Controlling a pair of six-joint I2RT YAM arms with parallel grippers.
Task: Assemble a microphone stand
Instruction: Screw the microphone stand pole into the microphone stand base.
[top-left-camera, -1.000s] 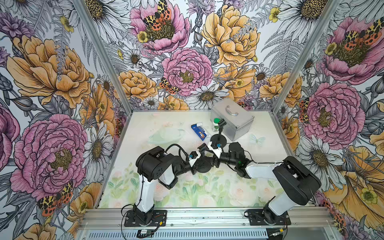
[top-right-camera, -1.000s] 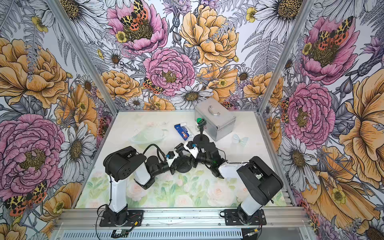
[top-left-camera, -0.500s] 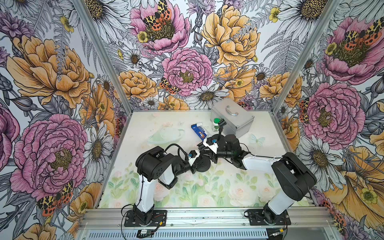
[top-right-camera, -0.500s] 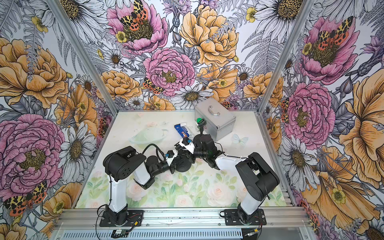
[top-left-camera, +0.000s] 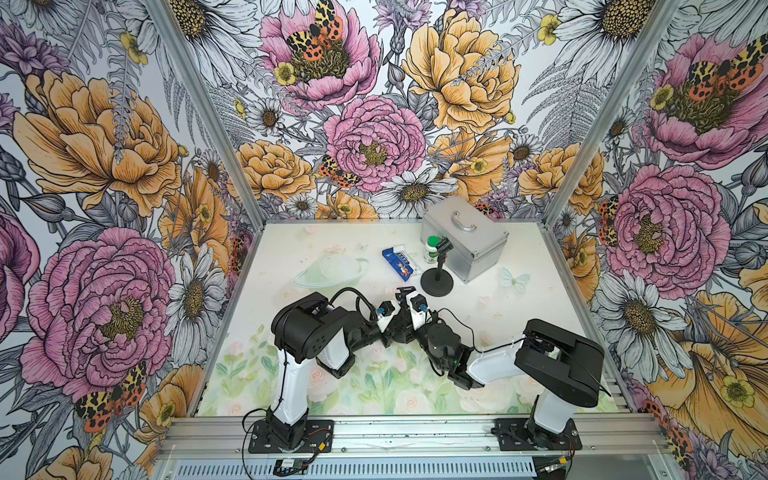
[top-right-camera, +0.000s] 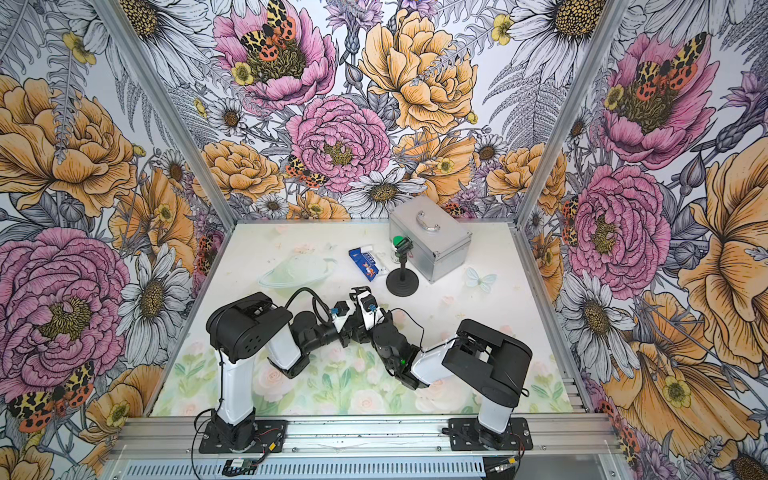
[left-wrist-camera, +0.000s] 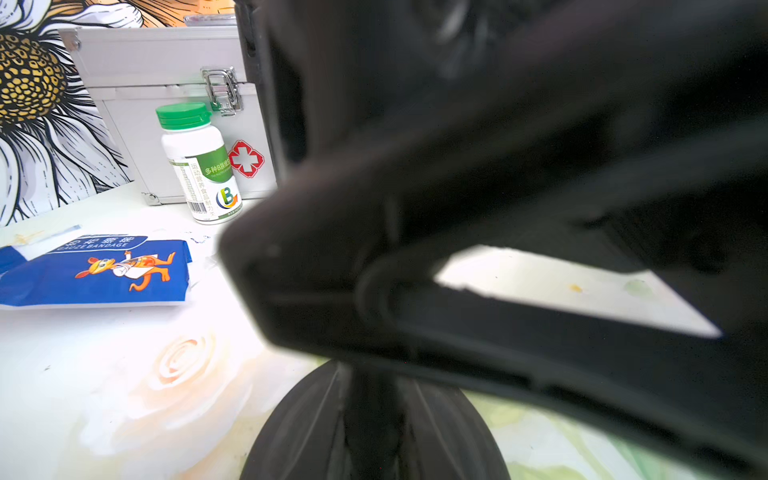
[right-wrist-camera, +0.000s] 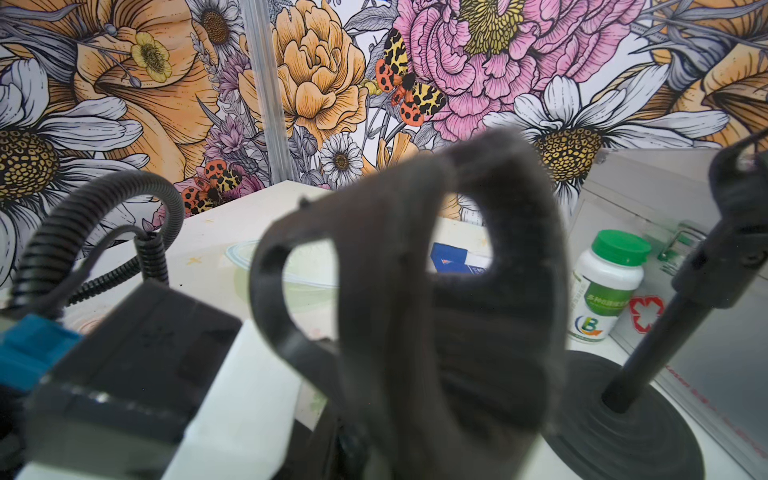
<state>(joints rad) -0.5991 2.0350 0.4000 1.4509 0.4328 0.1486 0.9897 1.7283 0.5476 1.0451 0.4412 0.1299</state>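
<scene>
Stand upright, just ahead of right gripper, base edge close beside case; open mat to that gripper's right. Left gripper closed; right's jaws too blurred to tell.

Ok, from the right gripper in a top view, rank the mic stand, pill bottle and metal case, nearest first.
1. Mic stand, just to the right of the right gripper.
2. Pill bottle, behind the stand.
3. Metal case, farthest back.
</scene>
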